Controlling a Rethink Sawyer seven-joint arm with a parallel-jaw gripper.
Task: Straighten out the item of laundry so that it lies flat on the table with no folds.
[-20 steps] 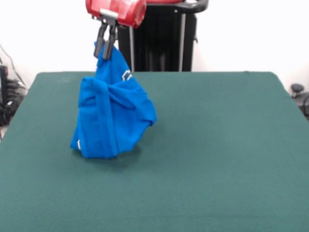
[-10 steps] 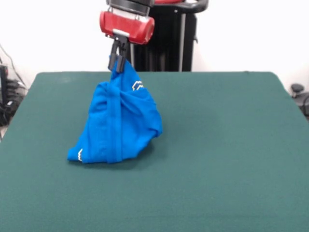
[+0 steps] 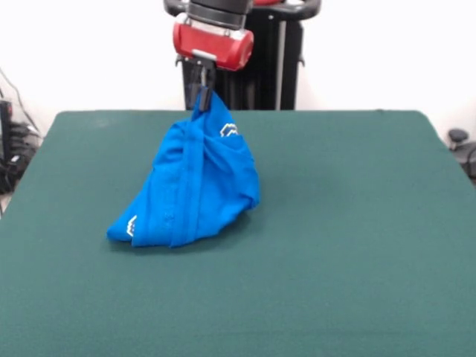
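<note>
The item of laundry (image 3: 190,182), a bright blue T-shirt with bits of white print showing, hangs bunched in a tent shape. Its top corner is pinched by my gripper (image 3: 201,98), which is shut on the cloth below the red wrist. The shirt's lower edge trails on the dark green table (image 3: 335,245), spread toward the left at its bottom hem. Vertical folds run down its middle. Most of the print is hidden in the folds.
The black pedestal (image 3: 256,67) stands behind the table's far edge. Cables and dark equipment (image 3: 11,149) sit off the left side, and a small dark object (image 3: 461,141) lies beyond the right edge.
The gripper has travelled right and lower with the shirt in its hold. More of the shirt's bottom now rests on the table, dragged and leaning toward the left.
</note>
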